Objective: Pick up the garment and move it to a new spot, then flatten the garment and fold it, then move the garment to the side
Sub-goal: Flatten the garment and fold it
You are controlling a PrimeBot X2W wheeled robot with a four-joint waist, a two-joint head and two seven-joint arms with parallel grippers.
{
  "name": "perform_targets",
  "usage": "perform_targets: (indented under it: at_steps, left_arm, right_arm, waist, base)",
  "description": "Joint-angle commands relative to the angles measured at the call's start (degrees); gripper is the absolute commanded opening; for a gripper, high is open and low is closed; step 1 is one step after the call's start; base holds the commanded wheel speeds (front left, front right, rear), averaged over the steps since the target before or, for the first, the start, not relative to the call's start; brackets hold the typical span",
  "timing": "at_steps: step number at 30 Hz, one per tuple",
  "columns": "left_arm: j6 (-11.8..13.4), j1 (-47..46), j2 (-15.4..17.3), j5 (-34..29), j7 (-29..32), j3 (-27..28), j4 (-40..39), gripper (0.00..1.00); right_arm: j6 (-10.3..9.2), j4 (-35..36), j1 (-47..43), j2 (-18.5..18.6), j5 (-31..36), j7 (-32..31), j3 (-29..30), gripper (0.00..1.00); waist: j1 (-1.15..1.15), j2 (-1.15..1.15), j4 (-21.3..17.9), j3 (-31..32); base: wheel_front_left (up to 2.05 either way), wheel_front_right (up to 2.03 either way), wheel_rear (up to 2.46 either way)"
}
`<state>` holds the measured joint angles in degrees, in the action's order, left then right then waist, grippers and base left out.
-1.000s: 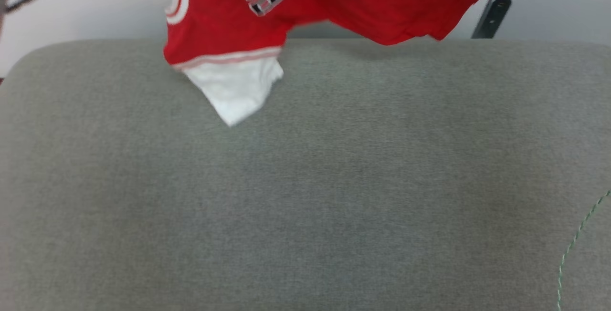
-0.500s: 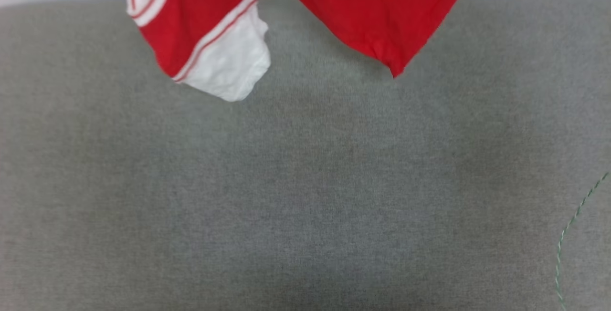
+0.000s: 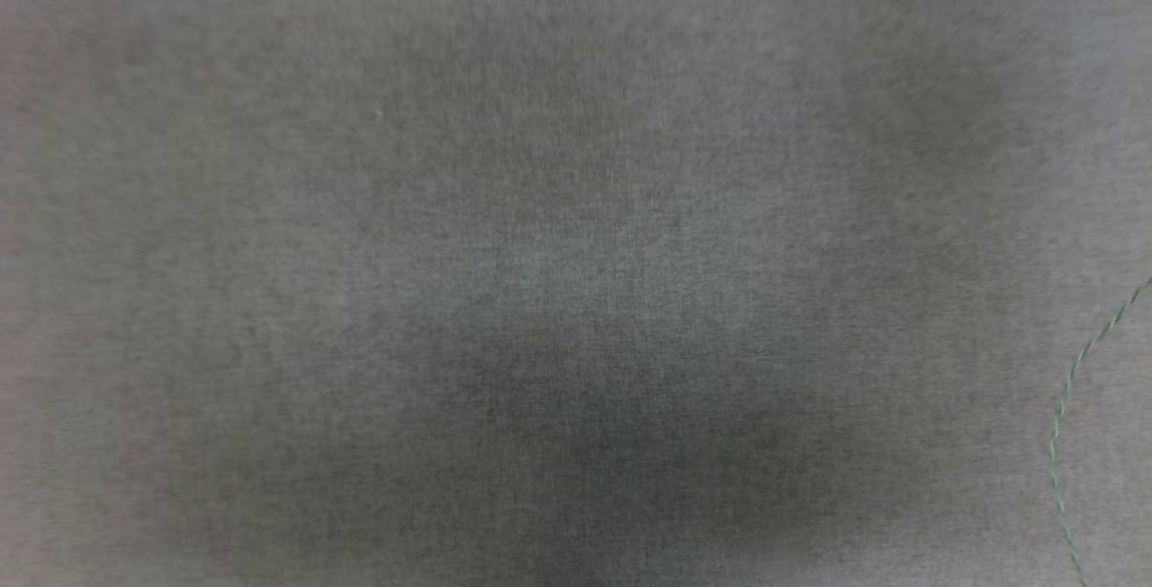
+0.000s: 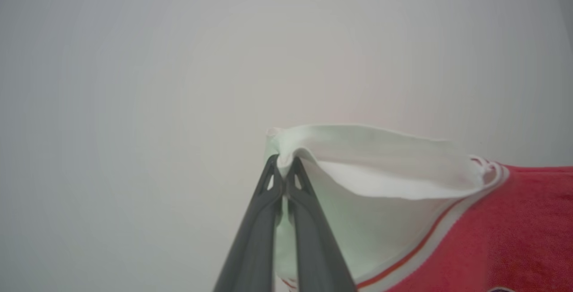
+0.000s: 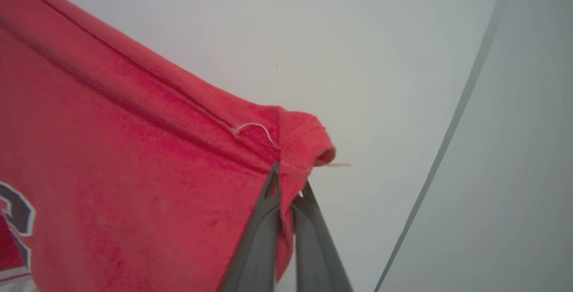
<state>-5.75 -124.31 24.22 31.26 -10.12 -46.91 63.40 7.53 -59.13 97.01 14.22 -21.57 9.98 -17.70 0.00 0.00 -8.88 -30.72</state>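
Note:
The garment (image 4: pixel 515 220) is a bright red jersey held up in the air before a pale wall. In the left wrist view my left gripper (image 4: pixel 284 166) is shut on the white sleeve end (image 4: pixel 371 157), which has a red stripe along it. In the right wrist view my right gripper (image 5: pixel 286 180) is shut on a red hemmed corner of the garment (image 5: pixel 134 157), with part of the black, white-outlined lettering (image 5: pixel 18 211) at the left edge. The head view holds a grey fabric surface (image 3: pixel 576 209) with a dark shadow low in the middle.
A thin green thread (image 3: pixel 1071 407) curves over the grey surface at the right edge of the head view. A pale wall corner line (image 5: pixel 447 148) runs down behind the right gripper.
The head view has tilted down, so the grey surface's far edge and the wall left the frame. The garment went out over the top edge, and a shadow appeared on the surface.

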Motion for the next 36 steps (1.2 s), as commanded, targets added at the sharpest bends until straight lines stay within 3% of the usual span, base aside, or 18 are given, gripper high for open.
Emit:
perform_targets:
  at_steps: [1, 7, 10, 17, 21, 27, 30, 36]
  left_arm:
    - [0.2, -2.2, 0.0, -0.5, -1.0, 0.0, 0.2, 0.00]
    - [0.1, -8.1, -2.9, -0.9, -4.3, 0.7, 0.4, 0.00]
    - [-0.2, -6.9, -4.0, -0.7, -4.8, 0.6, 1.2, 0.00]
    - [-0.8, 0.8, -3.8, 0.2, -5.1, 1.7, 0.3, 0.00]
    - [-1.3, 8.3, -3.6, 0.9, -5.0, 1.7, -0.4, 0.00]
    - [-1.7, 21.7, -2.6, 2.6, -5.0, 0.0, -1.8, 0.00]
    - [-1.7, 29.1, -1.3, 4.9, -5.0, -0.3, -4.2, 0.00]
    - [-1.6, 45.4, 3.3, 9.9, -5.0, -0.2, -10.9, 0.00]
  right_arm:
    - [-0.09, -1.4, 1.5, 0.4, 1.4, 1.4, 1.2, 0.00]
    - [-0.09, -5.3, 6.0, 1.1, 9.2, 5.0, 9.2, 0.00]
    - [-0.09, -4.8, 5.3, -0.4, 12.9, 5.1, 12.7, 0.00]
    - [-0.09, -9.2, 2.4, -4.0, 17.0, 4.9, 12.4, 0.00]
    - [-0.09, -11.1, 0.3, -4.7, 15.2, 3.2, 9.6, 0.00]
    - [-0.09, -8.7, -7.7, -4.3, 8.0, 0.3, 0.1, 0.00]
    - [-0.09, -3.4, -14.1, -2.1, 1.6, -2.4, -5.5, 0.00]
    - [-0.09, 14.0, -31.4, 8.0, -12.6, -9.3, -13.4, 0.00]
  waist:
    - [0.00, 0.00, -0.8, -7.0]
    - [0.00, 0.00, 1.0, -12.3]
    - [0.00, 0.00, 2.0, -13.9]
    - [0.00, 0.00, 3.8, -12.4]
    - [0.00, 0.00, 4.9, -8.8]
    - [0.00, 0.00, 5.8, -0.6]
    - [0.00, 0.00, 5.6, 4.4]
    - [0.00, 0.00, 5.3, 12.7]
  base:
    - [0.00, 0.00, 0.00]
    - [0.00, 0.00, 0.00]
    - [0.00, 0.00, 0.00]
    - [0.00, 0.00, 0.00]
    - [0.00, 0.00, 0.00]
    - [0.00, 0.00, 0.00]
    - [0.00, 0.00, 0.00]
    - [0.00, 0.00, 0.00]
